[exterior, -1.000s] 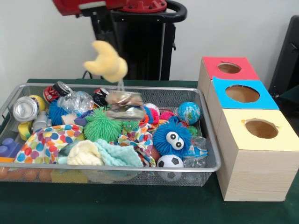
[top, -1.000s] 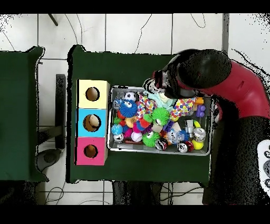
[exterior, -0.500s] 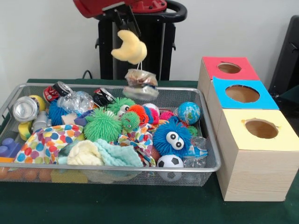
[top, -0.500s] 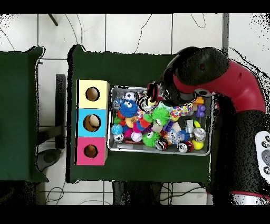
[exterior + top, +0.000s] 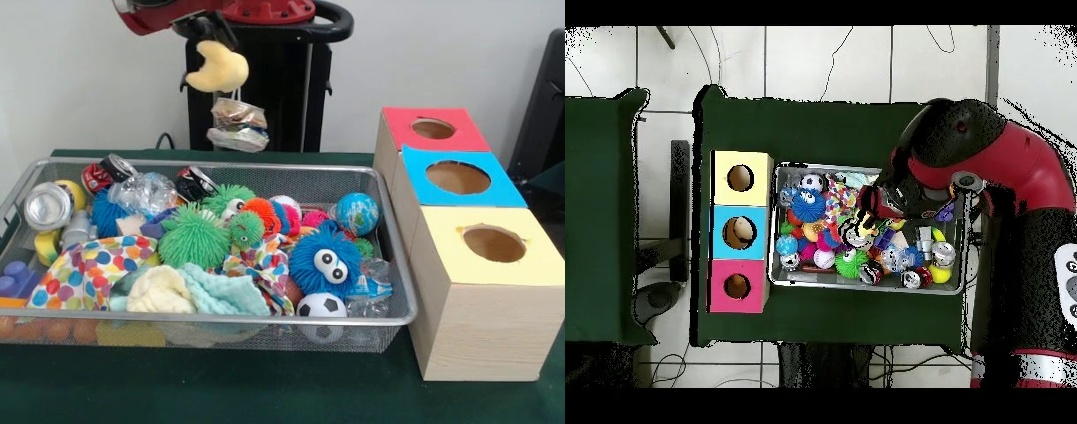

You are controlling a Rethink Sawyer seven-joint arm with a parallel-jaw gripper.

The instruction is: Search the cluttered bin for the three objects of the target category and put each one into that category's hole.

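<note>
My gripper [image 5: 210, 37] is high above the back rim of the wire bin [image 5: 221, 322], just under the red arm. It is shut on a yellow plush crescent [image 5: 217, 67]. A crumpled shiny packet [image 5: 237, 124] dangles below the crescent on a thin thread, clear of the bin. In the overhead view the gripper [image 5: 862, 222] is over the bin's middle, where its load shows only as a small mixed blob. The red box [image 5: 431, 129], blue box [image 5: 457, 177] and yellow box [image 5: 493, 244] stand in a row beside the bin, each with a round hole on top.
The bin is packed with spiky rubber balls, a blue furry ball with eyes [image 5: 325, 260], a small soccer ball [image 5: 320, 307], a globe ball [image 5: 357, 212], crushed cans [image 5: 47, 205], clear bags and spotted cloth [image 5: 88, 268]. In the overhead view the arm [image 5: 985, 150] covers the bin's right end.
The gripper has swung left and a little higher in the front view, carrying the crescent and the dangling packet. One second ago the packet was already dangling below the crescent.
</note>
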